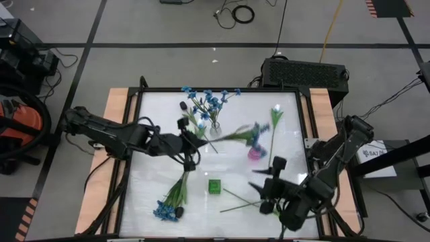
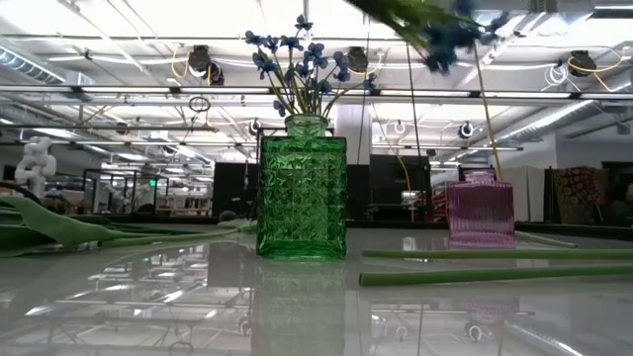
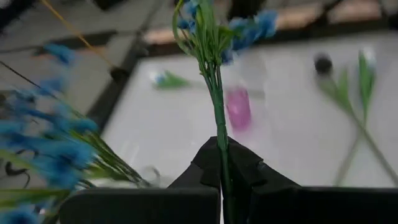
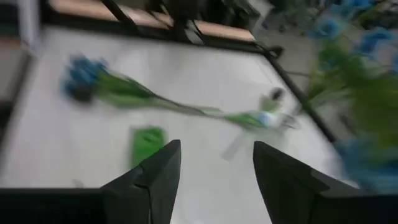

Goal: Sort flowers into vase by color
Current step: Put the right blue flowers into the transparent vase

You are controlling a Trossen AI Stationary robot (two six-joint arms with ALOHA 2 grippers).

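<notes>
A white counter (image 1: 154,181) is seen from above, with two dark robot arms reaching in from either side. The left pincer (image 3: 221,163) is clamped on the green stem of a blue flower sprig (image 1: 245,134), holding it in the air near the middle of the counter; the sprig is blurred. The right pincer (image 4: 216,163) hangs over the near right part of the counter, its two fingers standing apart with nothing between them.

Three vases stand on the counter. A clear glass vase (image 2: 302,188) near the far edge holds one bunch of blue blossoms (image 2: 302,59). A pink vase (image 2: 480,210) stands to its right, toward the centre right.

A second bunch of blue flowers (image 1: 171,202) lies flat at the near left. A white tulip bud (image 1: 275,124) lies on the right side. Two tulips with green stems (image 1: 238,202) cross near the right pincer. One small green glass vase sits between the lying bunch and those stems.
</notes>
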